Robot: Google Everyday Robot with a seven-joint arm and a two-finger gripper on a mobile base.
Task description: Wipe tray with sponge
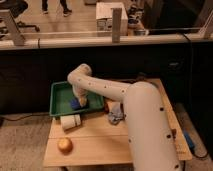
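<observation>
A green tray [60, 93] sits at the back left of the wooden table. A blue sponge [74, 104] is held inside it near the front rim. My white arm reaches from the lower right, bends over the tray and comes down onto it. My gripper [81, 101] is low inside the tray, holding the sponge. The arm's wrist hides part of the sponge and the tray's middle.
A white cylinder [70, 122] lies on the wooden table [95, 145] just in front of the tray. An orange fruit [64, 145] sits at the front left. A grey-blue crumpled cloth [115, 113] lies right of the tray. A railing and glass run behind.
</observation>
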